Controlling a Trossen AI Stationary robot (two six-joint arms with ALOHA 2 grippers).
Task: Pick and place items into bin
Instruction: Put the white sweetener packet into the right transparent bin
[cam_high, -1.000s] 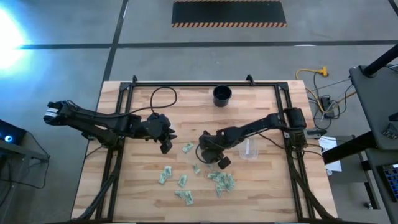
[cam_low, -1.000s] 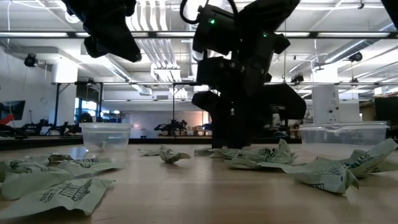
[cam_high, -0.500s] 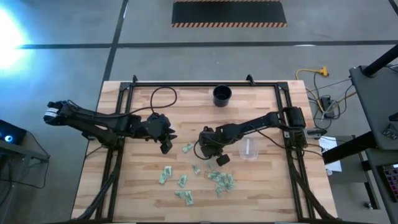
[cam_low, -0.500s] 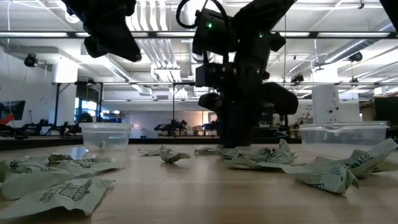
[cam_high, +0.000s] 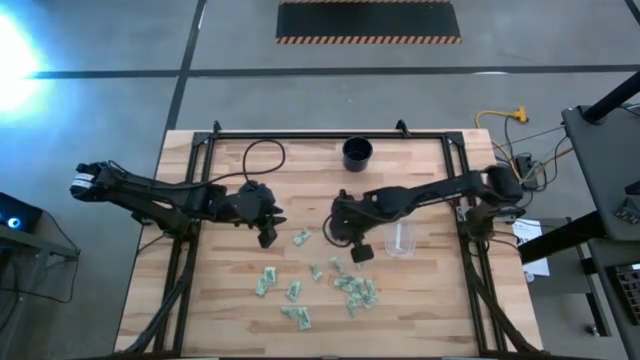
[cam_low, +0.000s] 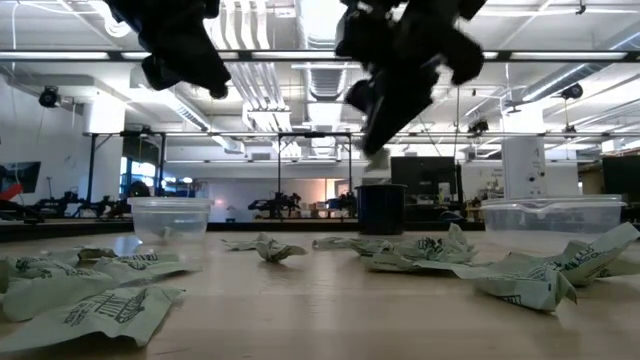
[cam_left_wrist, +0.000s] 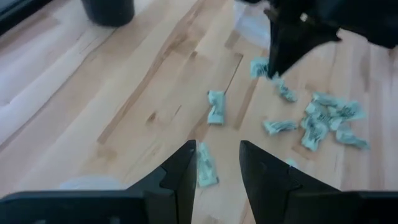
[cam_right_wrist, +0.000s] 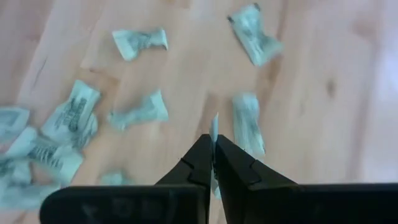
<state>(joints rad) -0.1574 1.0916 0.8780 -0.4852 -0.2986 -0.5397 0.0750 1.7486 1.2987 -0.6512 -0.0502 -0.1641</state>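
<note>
Wooden table (cam_high: 230, 300): right fingers (cam_right_wrist: 214, 163) pinch one packet (cam_right_wrist: 214, 134); left fingers (cam_left_wrist: 215, 163) parted.

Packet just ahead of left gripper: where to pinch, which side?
Across its narrow middle, straight down from above. The packet lies flat on the table, slim, clear of the others, its long axis lined up between the fingers of the open left gripper. Right gripper is raised, shut on another packet.
</note>
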